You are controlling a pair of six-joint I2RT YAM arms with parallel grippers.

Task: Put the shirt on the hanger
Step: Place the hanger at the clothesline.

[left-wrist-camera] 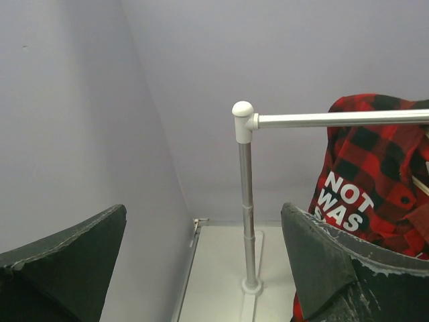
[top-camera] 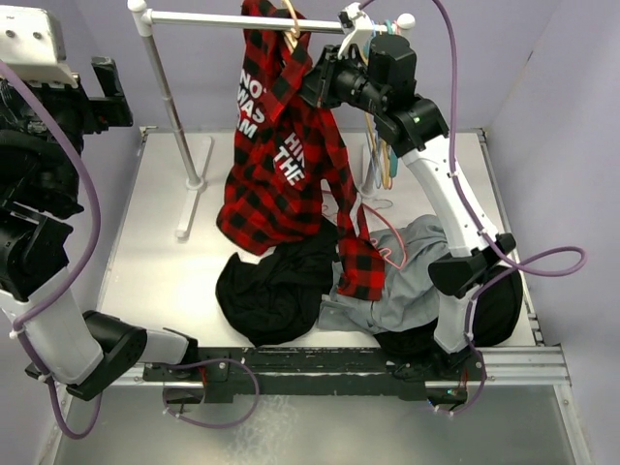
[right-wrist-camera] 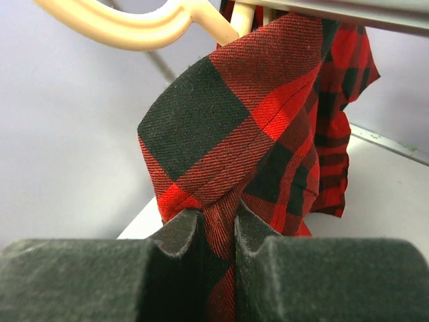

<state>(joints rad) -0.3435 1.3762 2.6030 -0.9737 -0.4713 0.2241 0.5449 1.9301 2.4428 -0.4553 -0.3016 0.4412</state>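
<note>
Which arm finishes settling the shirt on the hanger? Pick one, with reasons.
Right. The right claw is shut on the shirt just below the hanger. The left claw is open, holding nothing, off beyond the left end of the rail.

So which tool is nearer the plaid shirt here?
Right. The right tool is clamped on the shirt near the rail; the left tool hangs open, off to its left.

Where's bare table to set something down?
Left side of the table: an open strip between its left edge, the rack foot and the black garment. Centre and right are crowded by the hanging shirt, the black garment and the grey garment.
</note>
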